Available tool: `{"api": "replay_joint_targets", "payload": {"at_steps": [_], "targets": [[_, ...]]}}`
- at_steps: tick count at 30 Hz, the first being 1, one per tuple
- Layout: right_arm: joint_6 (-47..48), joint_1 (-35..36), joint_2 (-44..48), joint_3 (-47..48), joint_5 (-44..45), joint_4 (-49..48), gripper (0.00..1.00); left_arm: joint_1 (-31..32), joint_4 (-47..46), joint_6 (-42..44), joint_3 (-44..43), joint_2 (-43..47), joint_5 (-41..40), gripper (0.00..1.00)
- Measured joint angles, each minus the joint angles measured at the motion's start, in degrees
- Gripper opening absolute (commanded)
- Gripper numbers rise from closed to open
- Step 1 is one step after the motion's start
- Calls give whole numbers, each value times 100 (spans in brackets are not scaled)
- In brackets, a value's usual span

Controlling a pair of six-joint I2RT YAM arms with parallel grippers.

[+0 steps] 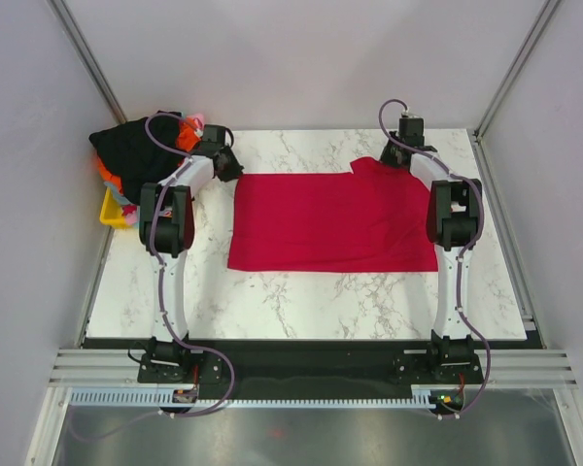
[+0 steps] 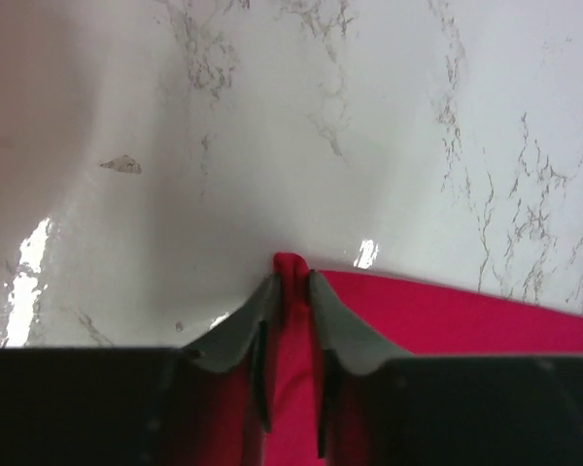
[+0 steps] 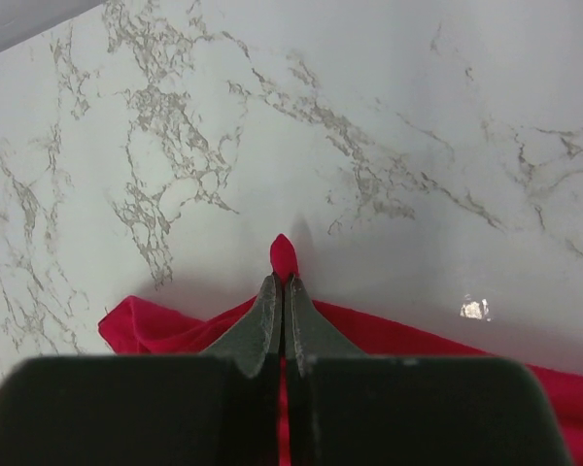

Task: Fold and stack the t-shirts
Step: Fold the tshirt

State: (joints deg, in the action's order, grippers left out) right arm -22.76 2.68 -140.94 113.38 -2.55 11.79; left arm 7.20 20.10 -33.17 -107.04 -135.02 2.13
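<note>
A crimson red t-shirt (image 1: 330, 221) lies spread flat on the marble table (image 1: 301, 301), its near hem straight. My left gripper (image 1: 229, 165) is shut on its far left corner; the left wrist view shows a pinch of red cloth (image 2: 291, 291) between the fingers. My right gripper (image 1: 396, 155) is shut on the far right edge; the right wrist view shows a red tip (image 3: 284, 258) poking out past the closed fingertips. A heap of other t-shirts, black (image 1: 136, 148) with orange (image 1: 187, 138) and pink (image 1: 196, 121) showing, sits at the far left corner.
A small yellow bin (image 1: 115, 208) stands at the table's left edge under the shirt heap. Grey walls close in on the left, the back and the right. The black arm-base rail (image 1: 301, 364) runs along the near edge.
</note>
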Motion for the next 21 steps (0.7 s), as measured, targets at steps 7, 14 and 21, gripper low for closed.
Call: {"api": "replay_joint_targets", "payload": {"at_steps": [7, 14, 21], "targets": [[2, -111, 55, 0, -186, -22, 0, 0, 4, 0, -146, -116, 153, 2], [9, -146, 813, -365, -326, -42, 0, 0, 98, 7, -81, 24, 254, 2], [24, -146, 2157, -1298, -409, -280, 0, 4, 103, 103, 568, 986, 302, 2]]}}
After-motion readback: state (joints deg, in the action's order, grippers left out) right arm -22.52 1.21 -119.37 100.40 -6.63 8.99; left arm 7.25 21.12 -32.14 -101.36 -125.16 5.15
